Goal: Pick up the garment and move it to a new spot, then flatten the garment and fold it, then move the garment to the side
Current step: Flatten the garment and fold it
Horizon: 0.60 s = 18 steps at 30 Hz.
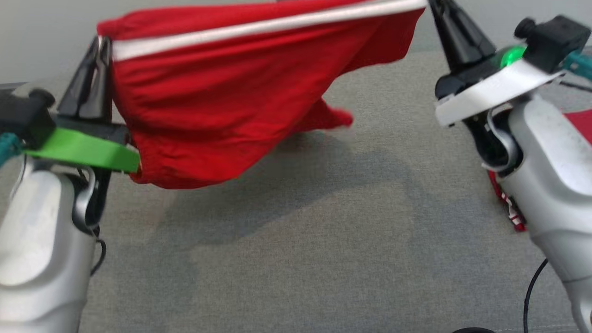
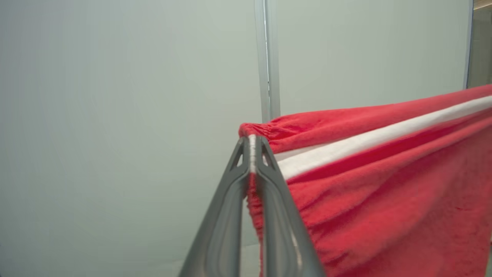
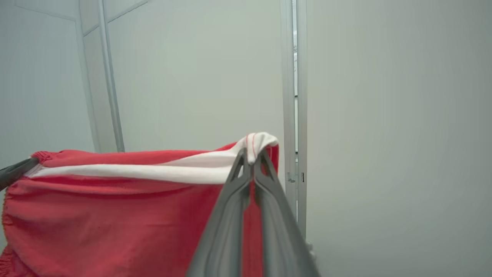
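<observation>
Two corners of the garment [image 1: 217,106] are clamped above the grey surface [image 1: 323,240]: by left gripper [image 1: 102,41] at 10 o'clock, by right gripper [image 1: 433,5] at 1 o'clock, tips cut off; trailing end blurred.

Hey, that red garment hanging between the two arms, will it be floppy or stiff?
Probably very floppy: the red garment sags in a deep belly below its taut white stripe. Likely light, since pinches at two corners by the left gripper and right gripper carry it. It may bunch when lowered onto the grey surface.
</observation>
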{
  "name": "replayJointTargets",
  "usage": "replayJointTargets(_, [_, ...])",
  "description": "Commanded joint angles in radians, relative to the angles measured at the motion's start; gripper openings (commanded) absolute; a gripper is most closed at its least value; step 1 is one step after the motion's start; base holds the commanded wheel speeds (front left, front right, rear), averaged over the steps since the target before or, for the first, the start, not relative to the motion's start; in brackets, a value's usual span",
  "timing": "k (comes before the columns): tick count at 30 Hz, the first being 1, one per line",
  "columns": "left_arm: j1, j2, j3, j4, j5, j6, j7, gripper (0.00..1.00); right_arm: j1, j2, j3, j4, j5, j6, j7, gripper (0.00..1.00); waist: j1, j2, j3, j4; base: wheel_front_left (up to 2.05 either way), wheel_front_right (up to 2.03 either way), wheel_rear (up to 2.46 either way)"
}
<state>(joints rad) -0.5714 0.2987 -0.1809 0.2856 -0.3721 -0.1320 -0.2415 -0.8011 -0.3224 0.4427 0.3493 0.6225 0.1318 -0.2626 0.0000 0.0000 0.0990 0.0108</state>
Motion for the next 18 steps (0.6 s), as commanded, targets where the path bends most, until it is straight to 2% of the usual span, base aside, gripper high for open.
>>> replayJointTargets(1, [-0.037, 0.022, -0.006, 0.000, -0.019, 0.003, 0.017, 0.00, -0.031, -0.013, -0.012, -0.002, -0.010, -0.002, -0.002, 0.00, 0.0000, 0.0000, 0.009, -0.022, 0.00, 0.00, 0.00])
replayJointTargets(5, [-0.202, 0.079, -0.050, 0.008, -0.070, 0.003, 0.095, 0.00, -0.172, -0.024, -0.044, 0.015, -0.034, -0.003, -0.002, 0.00, 0.0000, 0.0000, 0.101, -0.039, 0.00, 0.00, 0.00])
replayJointTargets(9, [-0.378, 0.118, -0.112, 0.067, -0.074, 0.003, 0.143, 0.00, -0.322, -0.016, -0.033, 0.091, -0.081, -0.003, 0.009, 0.00, 0.0000, 0.0000, 0.235, -0.055, 0.00, 0.00, 0.00])
replayJointTargets(13, [-0.566, 0.123, -0.152, 0.168, -0.066, 0.003, 0.125, 0.00, -0.488, 0.005, -0.034, 0.203, -0.151, -0.003, 0.029, 0.00, 0.0000, 0.0000, 0.362, -0.073, 0.00, 0.00, 0.00])
replayJointTargets(18, [-0.788, 0.132, -0.195, 0.280, -0.017, 0.003, 0.052, 0.00, -0.704, 0.009, -0.082, 0.305, -0.273, -0.003, 0.013, 0.00, 0.0000, 0.0000, 0.449, -0.095, 0.00, 0.00, 0.00])
